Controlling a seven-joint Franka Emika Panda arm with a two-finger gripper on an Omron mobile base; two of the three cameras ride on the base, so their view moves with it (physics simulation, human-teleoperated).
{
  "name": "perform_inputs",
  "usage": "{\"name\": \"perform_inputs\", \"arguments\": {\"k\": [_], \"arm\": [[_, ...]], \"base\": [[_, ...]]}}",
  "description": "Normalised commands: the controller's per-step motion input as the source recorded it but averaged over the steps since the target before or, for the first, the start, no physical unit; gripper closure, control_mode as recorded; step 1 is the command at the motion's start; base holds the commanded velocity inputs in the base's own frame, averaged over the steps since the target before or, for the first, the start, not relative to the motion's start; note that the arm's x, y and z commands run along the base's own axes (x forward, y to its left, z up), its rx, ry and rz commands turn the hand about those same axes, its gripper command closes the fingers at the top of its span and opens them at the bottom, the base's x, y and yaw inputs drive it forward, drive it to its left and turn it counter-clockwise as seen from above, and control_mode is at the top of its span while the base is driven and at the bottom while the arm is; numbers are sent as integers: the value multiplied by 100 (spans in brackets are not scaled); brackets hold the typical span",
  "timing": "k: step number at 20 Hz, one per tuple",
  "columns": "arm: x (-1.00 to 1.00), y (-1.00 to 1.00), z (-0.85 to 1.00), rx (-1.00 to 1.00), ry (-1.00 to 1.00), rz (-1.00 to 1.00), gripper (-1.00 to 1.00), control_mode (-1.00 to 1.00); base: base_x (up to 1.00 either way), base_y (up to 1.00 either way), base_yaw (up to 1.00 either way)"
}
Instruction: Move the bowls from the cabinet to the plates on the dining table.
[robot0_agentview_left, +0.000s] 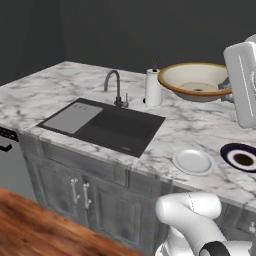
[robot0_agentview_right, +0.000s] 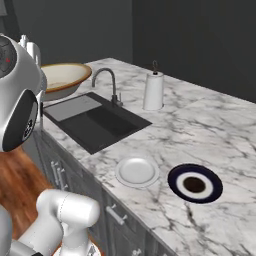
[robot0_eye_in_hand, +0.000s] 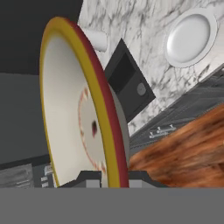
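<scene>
The gripper (robot0_eye_in_hand: 107, 177) is clamped on the rim of the beige bowl (robot0_agentview_left: 195, 81), carrying it in the air over the table (robot0_agentview_left: 60, 85) — the carry step, by my reading. Both plates sit bare near the front edge, white plate (robot0_agentview_left: 193, 161) beside blue plate (robot0_agentview_left: 242, 157); next the bowl must come down level onto one of them.

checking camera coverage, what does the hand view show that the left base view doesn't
Hand view alone: the pincer shut on the rim of the beige bowl, seen edge-on. Left base view alone: the blue plate, the faucet and the whole table with the bowl held in the air above it. Both: the bowl, the white plate, the black sink, the paper-towel roll and the wood floor.
</scene>
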Motion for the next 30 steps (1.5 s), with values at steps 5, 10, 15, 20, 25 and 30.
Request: {"name": "perform_inputs", "arguments": {"k": [5, 10, 15, 20, 25, 30], "arm": [[0, 0, 0, 0, 0, 0, 100, 100], [0, 0, 0, 0, 0, 0, 100, 100], [0, 0, 0, 0, 0, 0, 100, 100], [0, 0, 0, 0, 0, 0, 100, 100], [0, 0, 0, 0, 0, 0, 100, 100], [0, 0, 0, 0, 0, 0, 100, 100]], "base": [[0, 0, -25], [0, 0, -25], [0, 0, -25], [0, 0, -25], [-3, -1, -24], [-12, -26, -14]]}}
